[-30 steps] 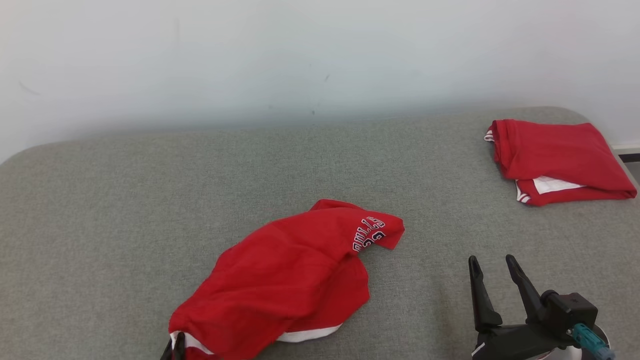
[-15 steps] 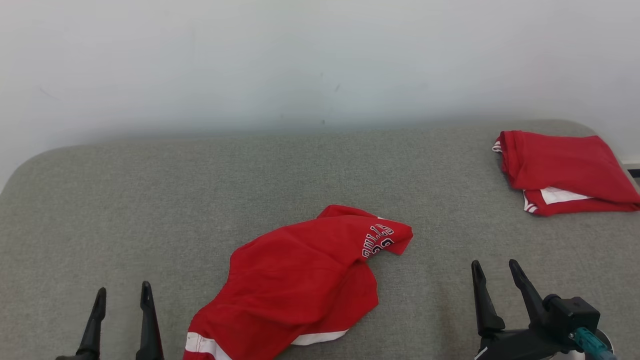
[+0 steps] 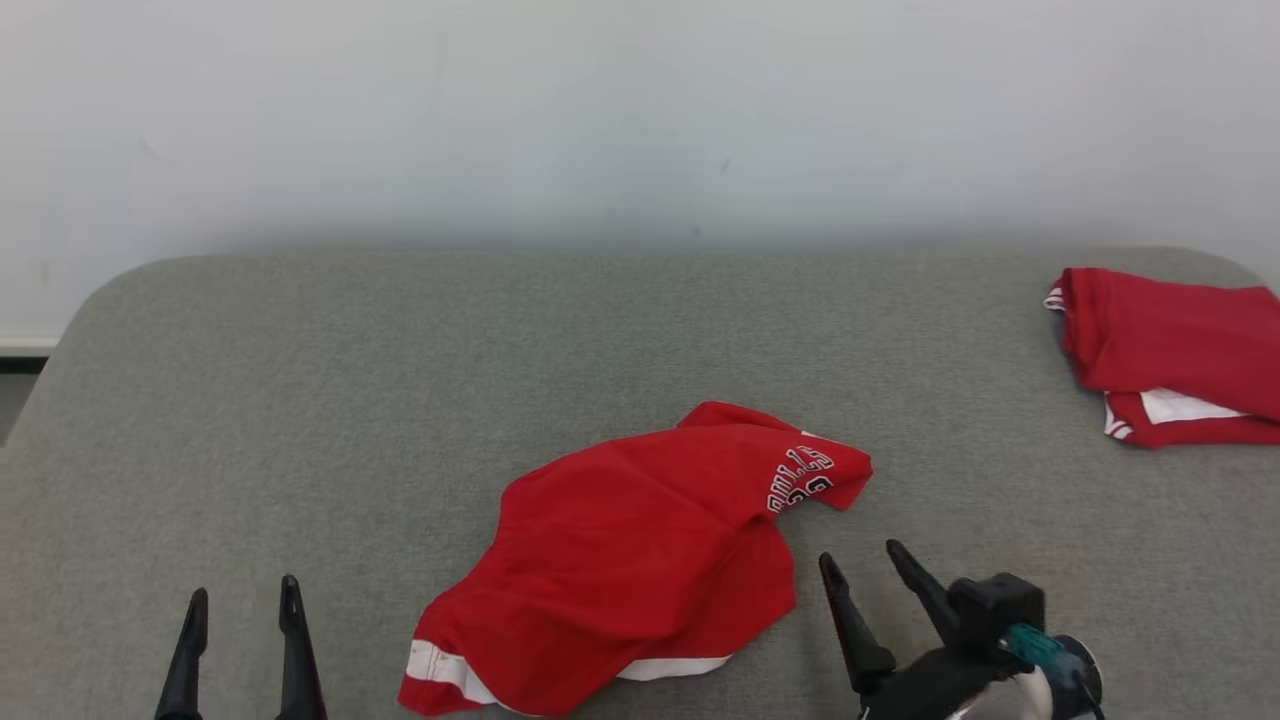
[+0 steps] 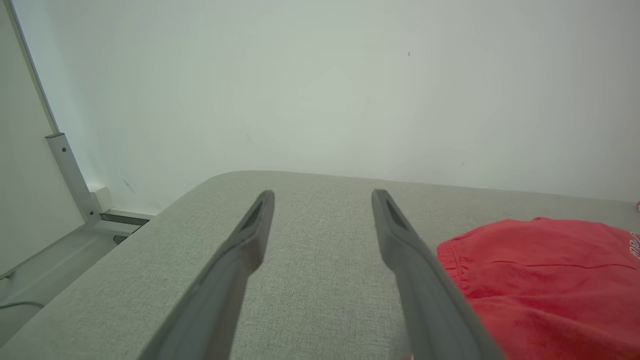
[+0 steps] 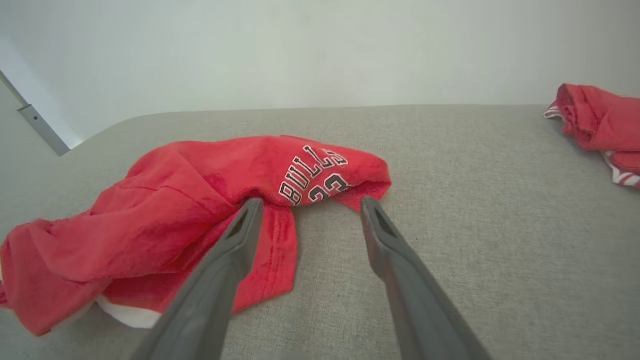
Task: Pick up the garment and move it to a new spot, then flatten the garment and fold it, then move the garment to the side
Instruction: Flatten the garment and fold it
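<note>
Pad [image 3: 300, 400]: grey, woven
Garment [image 3: 640, 570]: crumpled red, perhaps terry; lettering legible in right wrist view
Left gripper [image 3: 244, 586], right gripper [image 3: 858, 551]: fingers apart, empty

**Desk:** What's in frame?

**Photographer:** The left end effector [image 4: 322, 198], its two dark fingers [image 4: 235, 270] spread wide, above a grey fabric-covered bench [image 4: 165, 250]. Bare fabric shows between them.

**Desk:** And the red?

**Photographer:** A crumpled red garment [image 4: 545, 280] lies on the bench just right of the end effector, gathered hem towards it. They don't touch.

**Desk:** Background?

**Photographer:** A pale wall [image 4: 320, 90] beyond the end effector. Far to its left, past the bench's rounded corner, are a slanting metal strut [image 4: 70, 177] and a thin cable [image 4: 20, 304] on the floor.
</note>
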